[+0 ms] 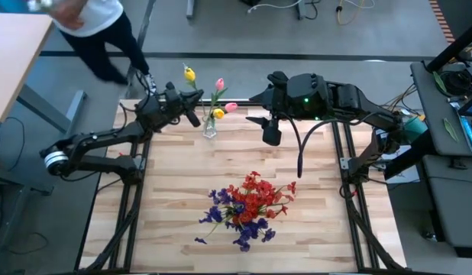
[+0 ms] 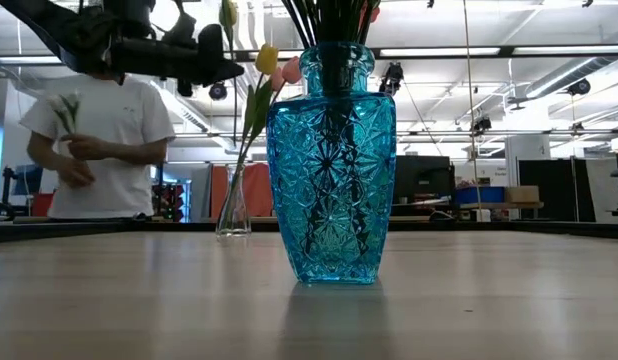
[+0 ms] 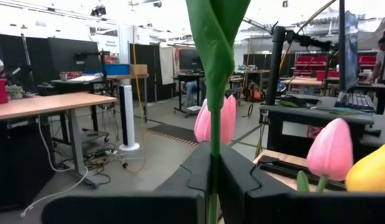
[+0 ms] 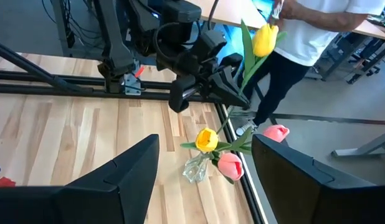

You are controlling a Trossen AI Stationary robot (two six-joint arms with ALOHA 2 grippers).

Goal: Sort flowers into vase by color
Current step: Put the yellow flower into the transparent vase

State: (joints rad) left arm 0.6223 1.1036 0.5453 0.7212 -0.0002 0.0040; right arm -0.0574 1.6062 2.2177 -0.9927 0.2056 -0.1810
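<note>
L gripper [image 3: 212, 186] pinches thin stem [image 3: 215, 143], waxy yellow tulip [image 4: 265, 40].

Beyond my wooden table [image 1: 175, 176] lies a grey floor [image 1: 221, 30]. A person in a white shirt [image 2: 99, 140] stands past its far edge; desks [image 3: 49, 106] and ceiling lights [image 2: 549, 75] fill the workshop behind.

One camera looks straight down over the pale wooden bench [image 1: 182, 168]; another sits at bench height, close behind the blue cut-glass vase [image 2: 331, 165]. The right wrist camera faces the small clear glass vase [image 4: 195, 168] at the far edge.
</note>
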